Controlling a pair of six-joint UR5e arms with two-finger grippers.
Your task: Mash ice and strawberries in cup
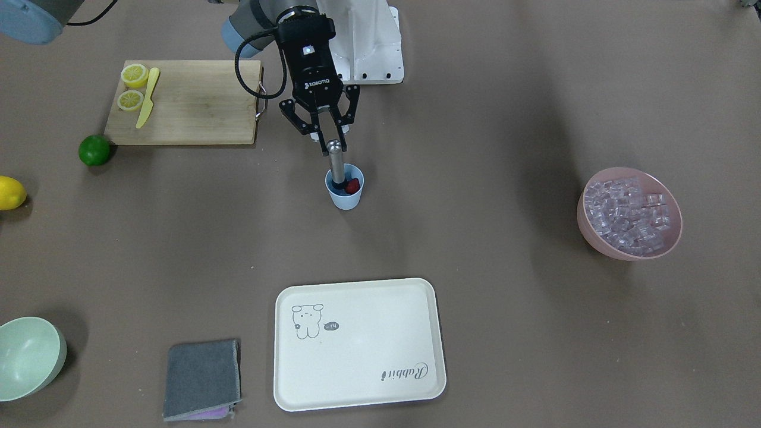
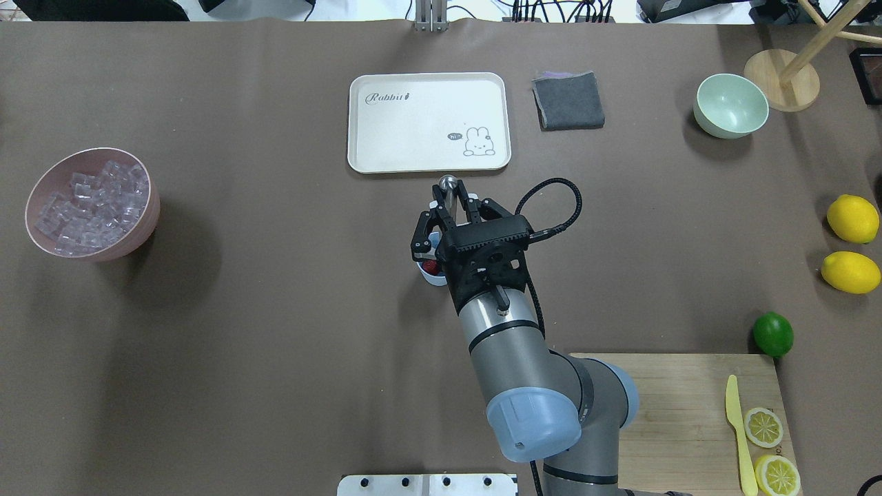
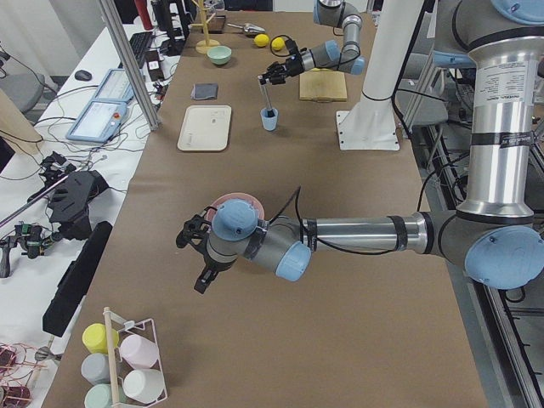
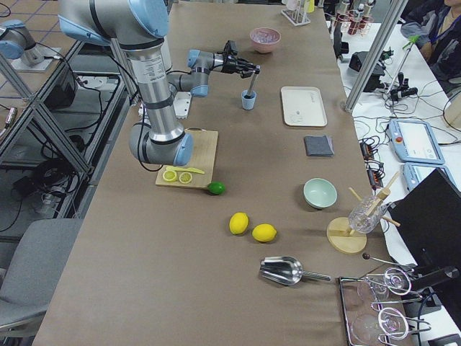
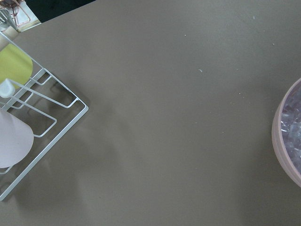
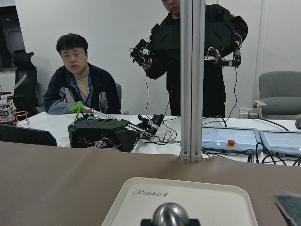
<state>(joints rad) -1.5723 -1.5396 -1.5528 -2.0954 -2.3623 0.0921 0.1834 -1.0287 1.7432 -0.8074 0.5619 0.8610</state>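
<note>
Light blue cup [image 1: 345, 195], strawberry [image 1: 353, 185] inside

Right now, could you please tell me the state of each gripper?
Left gripper: wide open, with nothing in it.
Right gripper: jaws are closed on the metal muddler standing in the cup.

2 lemons [image 2: 853, 218], 2 bowls [image 2: 730, 105], 1 lime [image 2: 772, 334], 6 cups [image 1: 345, 190].

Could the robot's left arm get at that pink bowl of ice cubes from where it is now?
Probably yes. The left gripper hangs just beside the pink bowl, and the ice lies uncovered with nothing over it. The right gripper is far off at the cup.
</note>
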